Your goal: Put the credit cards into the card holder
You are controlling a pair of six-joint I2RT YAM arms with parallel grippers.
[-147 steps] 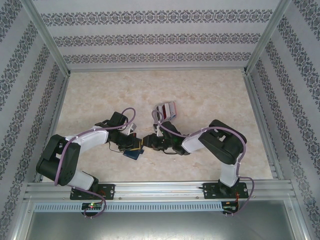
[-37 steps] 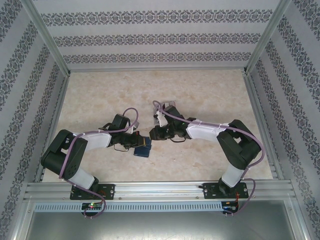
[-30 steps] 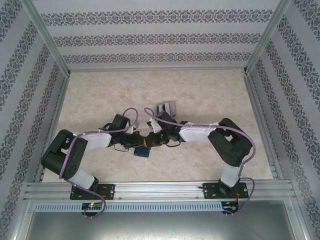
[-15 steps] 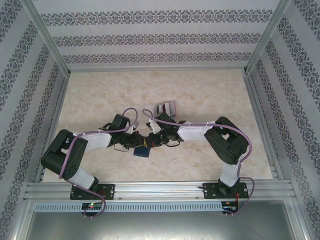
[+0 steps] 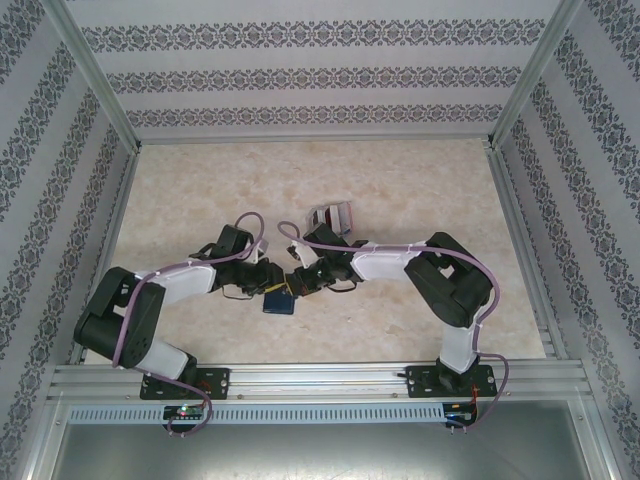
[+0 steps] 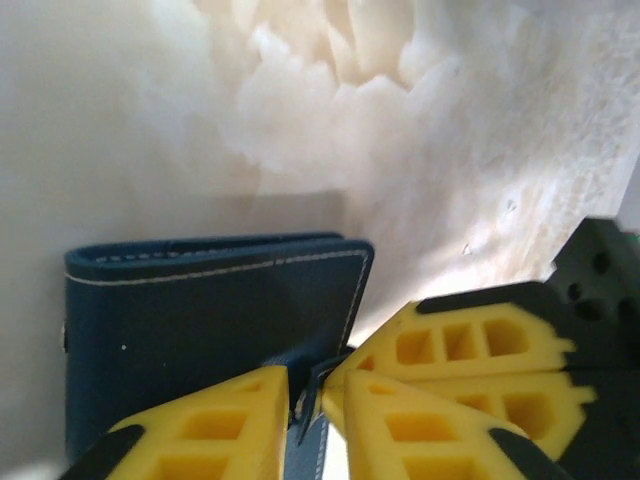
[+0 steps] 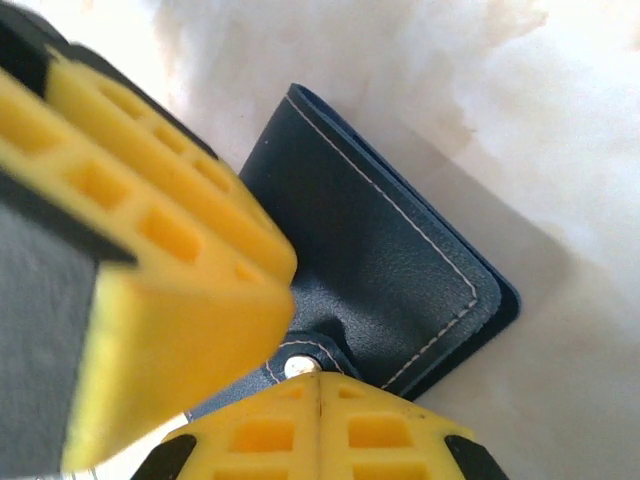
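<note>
The card holder [image 5: 279, 300] lies flat on the marble-patterned table [image 5: 400, 190], near the middle and a little towards the arms' bases, with both grippers meeting right over it. It is a small navy-blue wallet, folded shut, of grained leather-like material with a line of pale stitching [image 7: 400, 220] running just inside its edges and rounded corners. The right wrist view shows a short closing tab with a tiny pale snap button [image 7: 297, 367]. In the left wrist view the holder's [image 6: 200, 320] folded spine faces away, and the thin edge of the tab stands up between the yellow fingers. The left gripper [image 6: 307, 420] has its jaws nearly together, leaving a narrow slit with that tab edge in it. Whether they press on it I cannot tell. The right gripper [image 7: 320, 425] has its pads flat against each other, its tips right at the snap tab. Whether any of the tab is caught between them cannot be made out. Beyond the grippers, the credit cards [image 5: 340, 214], reddish and pale, stand on edge in a pale rack [image 5: 321, 217].
</note>
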